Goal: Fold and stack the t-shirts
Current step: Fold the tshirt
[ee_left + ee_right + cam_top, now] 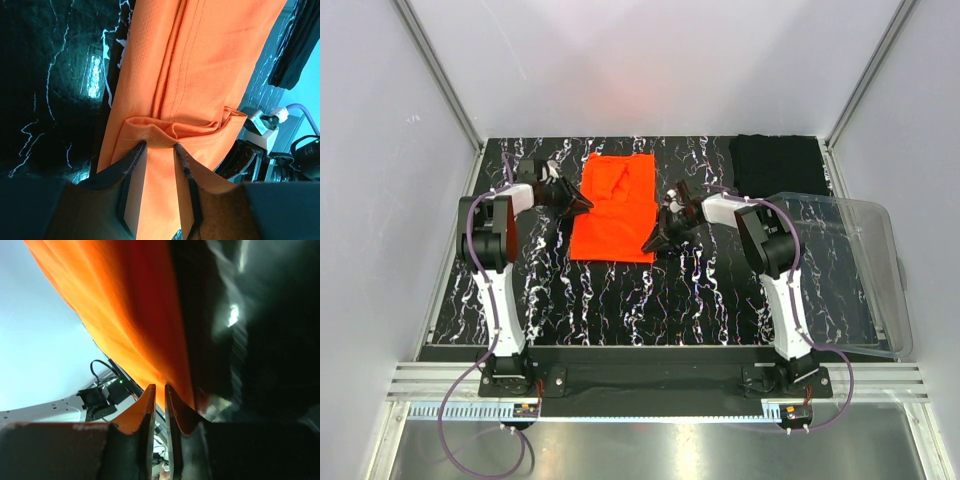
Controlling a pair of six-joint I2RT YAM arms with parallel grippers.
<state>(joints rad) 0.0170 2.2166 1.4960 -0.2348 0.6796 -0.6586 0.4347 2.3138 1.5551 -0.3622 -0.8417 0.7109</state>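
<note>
You have two t-shirts: the black t-shirt (775,165) sits upper right, the orange t-shirt (613,205) mid-frame. Your left gripper (160,146), jaws part spread, meets a bunched fold at its left edge; your right gripper (650,243) pinches its lower right corner. One clear bin (865,270) crowds the right edge; bare table (620,300) spans the lower frame.

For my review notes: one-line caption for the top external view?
Left gripper open at the left edge of the orange-red t-shirt, right gripper pinching its near-right corner; black t-shirt far right.
</note>
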